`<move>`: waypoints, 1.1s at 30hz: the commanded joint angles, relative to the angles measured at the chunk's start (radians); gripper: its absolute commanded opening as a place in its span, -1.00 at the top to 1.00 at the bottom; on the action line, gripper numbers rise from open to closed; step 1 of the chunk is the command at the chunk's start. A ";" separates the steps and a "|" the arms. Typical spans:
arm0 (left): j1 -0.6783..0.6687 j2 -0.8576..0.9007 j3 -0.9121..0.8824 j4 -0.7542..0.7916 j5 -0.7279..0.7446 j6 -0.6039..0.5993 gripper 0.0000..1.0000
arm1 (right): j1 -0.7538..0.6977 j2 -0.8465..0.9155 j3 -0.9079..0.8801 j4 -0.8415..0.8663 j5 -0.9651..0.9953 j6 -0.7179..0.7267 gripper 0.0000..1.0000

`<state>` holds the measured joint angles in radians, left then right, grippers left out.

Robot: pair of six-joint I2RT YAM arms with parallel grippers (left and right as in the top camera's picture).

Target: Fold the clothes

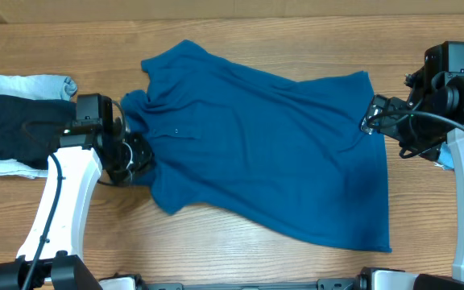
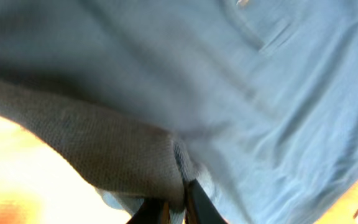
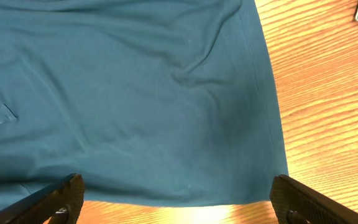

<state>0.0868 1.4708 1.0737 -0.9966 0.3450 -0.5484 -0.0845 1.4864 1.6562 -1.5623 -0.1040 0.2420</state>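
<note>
The left claw (image 1: 138,154) points to the right, its 2 fingers (image 2: 196,202) pressed nearly together on a fold of the polo shirt (image 1: 264,153). The right claw (image 1: 374,115) points to the left, its 2 fingers (image 3: 61,196) spread wide apart and holding nothing.

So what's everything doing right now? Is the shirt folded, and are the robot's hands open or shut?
Blue polo shirt: not folded, spread out and wrinkly, buttons facing up.
Left gripper: shut, pinching the shirt's edge.
Right gripper: wide open at the shirt's hem, holding nothing.
Dark garment: folded, lying off to the side.
Light-blue piece: bundled up beside the dark one.
</note>
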 commanded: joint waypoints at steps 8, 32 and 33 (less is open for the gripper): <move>0.005 -0.006 0.019 0.077 0.034 -0.024 0.38 | 0.011 -0.007 -0.105 0.062 -0.084 -0.019 -1.00; -0.063 -0.021 -0.403 0.383 0.234 -0.015 0.92 | 0.010 -0.005 -0.157 0.099 -0.069 -0.015 -1.00; -0.063 -0.035 -0.385 0.365 0.275 -0.011 0.92 | 0.010 -0.005 -0.157 0.101 -0.069 -0.015 -1.00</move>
<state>0.0257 1.4624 0.6441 -0.6052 0.4961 -0.5945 -0.0776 1.4868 1.4982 -1.4670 -0.1764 0.2314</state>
